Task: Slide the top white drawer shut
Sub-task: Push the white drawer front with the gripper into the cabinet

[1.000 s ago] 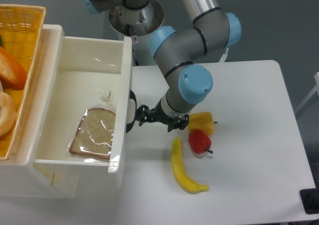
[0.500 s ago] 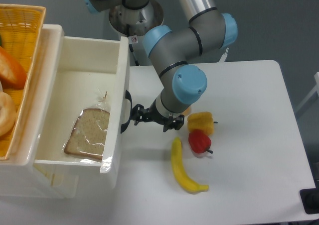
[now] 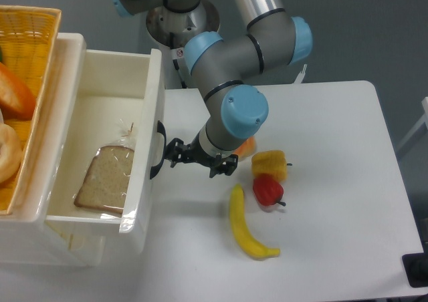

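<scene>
The top white drawer (image 3: 137, 182) stands pulled out from the white cabinet at the left, its front wall facing right with a dark curved handle (image 3: 157, 149). A bagged slice of bread (image 3: 101, 186) lies inside it. My gripper (image 3: 171, 152) points left and presses against the drawer front at the handle. Its fingers look close together, but I cannot tell whether they are shut on the handle.
A yellow woven basket (image 3: 30, 41) with food sits on top of the cabinet at the far left. On the table right of the gripper lie a banana (image 3: 245, 225), a red pepper (image 3: 268, 190) and a yellow toy food piece (image 3: 271, 164).
The drawer front has moved left, into the cabinet, with the gripper following against it. The bread slice has shifted left with the drawer.
</scene>
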{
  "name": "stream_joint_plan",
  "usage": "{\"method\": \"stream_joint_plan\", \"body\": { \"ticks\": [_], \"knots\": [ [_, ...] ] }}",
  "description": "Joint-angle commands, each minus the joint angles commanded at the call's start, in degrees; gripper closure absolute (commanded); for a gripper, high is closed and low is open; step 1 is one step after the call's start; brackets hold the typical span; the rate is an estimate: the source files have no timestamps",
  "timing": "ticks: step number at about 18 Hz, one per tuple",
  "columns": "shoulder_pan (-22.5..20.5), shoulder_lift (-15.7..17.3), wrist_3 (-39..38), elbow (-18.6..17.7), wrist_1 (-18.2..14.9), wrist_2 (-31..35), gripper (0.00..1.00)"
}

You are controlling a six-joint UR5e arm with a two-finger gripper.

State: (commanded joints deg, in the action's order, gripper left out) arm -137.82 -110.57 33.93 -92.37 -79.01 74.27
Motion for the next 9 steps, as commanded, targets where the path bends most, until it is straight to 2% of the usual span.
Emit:
{"method": "stream_joint_plan", "body": {
  "ticks": [9],
  "knots": [
    [1.50,1.14,-0.09,-0.44,0.00,-0.70,0.00]
  ]
}}
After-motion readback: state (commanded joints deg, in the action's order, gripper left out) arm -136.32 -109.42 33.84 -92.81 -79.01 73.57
